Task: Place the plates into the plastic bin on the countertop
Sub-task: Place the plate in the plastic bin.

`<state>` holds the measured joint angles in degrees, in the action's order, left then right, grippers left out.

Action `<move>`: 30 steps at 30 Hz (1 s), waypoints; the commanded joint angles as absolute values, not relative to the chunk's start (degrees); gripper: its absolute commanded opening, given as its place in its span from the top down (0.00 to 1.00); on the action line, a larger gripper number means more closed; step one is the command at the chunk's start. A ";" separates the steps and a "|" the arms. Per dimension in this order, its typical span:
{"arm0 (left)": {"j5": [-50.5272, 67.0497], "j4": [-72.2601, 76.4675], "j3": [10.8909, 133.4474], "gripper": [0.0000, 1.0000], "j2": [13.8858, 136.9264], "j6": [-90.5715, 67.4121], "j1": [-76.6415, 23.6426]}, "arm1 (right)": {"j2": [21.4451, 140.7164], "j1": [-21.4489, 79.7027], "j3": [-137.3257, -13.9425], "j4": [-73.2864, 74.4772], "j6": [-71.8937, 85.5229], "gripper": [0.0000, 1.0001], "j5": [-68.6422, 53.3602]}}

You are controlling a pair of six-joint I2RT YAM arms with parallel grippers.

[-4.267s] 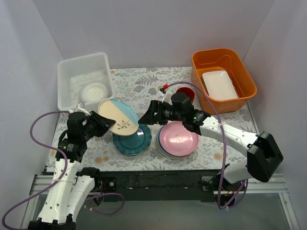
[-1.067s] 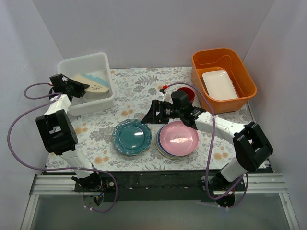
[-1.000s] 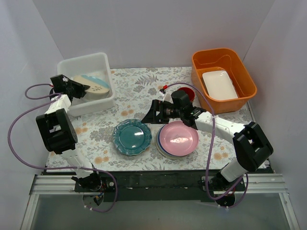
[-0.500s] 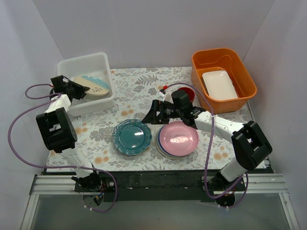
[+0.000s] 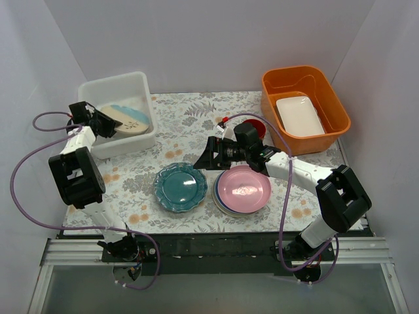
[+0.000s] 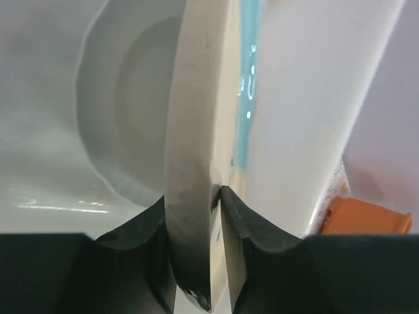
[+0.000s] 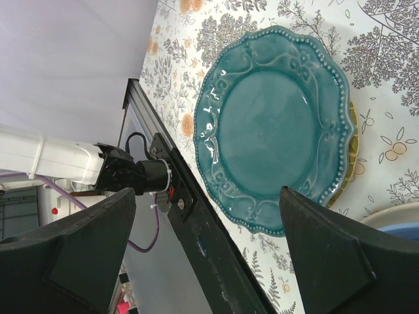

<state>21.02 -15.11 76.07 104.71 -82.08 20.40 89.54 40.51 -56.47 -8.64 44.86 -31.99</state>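
Note:
My left gripper [image 5: 99, 120] is shut on the rim of a cream and light-blue plate [image 5: 128, 118] and holds it tilted inside the white plastic bin [image 5: 111, 86]. In the left wrist view the plate's edge [image 6: 193, 170] sits pinched between the black fingers [image 6: 245, 222], with a white dish [image 6: 124, 124] lying in the bin below. A teal plate [image 5: 180, 187] lies on the flowered countertop [image 5: 190, 118], over a yellow-green one. A pink plate [image 5: 243, 189] tops a stack beside it. My right gripper [image 5: 201, 159] is open and empty, hovering over the teal plate [image 7: 275, 127].
An orange tub [image 5: 304, 108] with a white rectangular dish [image 5: 299, 115] stands at the back right. A dark red mug [image 5: 253, 128] sits behind my right arm. The table's black front rail [image 7: 196, 229] shows in the right wrist view.
My left gripper carried the cream and blue plate from above the countertop into the bin and has lowered it a little since. My right gripper has barely moved.

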 commanded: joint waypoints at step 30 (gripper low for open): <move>8.27 -36.02 89.10 0.20 113.46 -72.07 20.30 | 88.51 39.99 -56.07 -10.28 44.39 0.02 -34.28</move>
<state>14.55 -29.89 82.32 112.88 -74.67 19.64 89.54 40.45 -56.34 -8.75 44.84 -33.26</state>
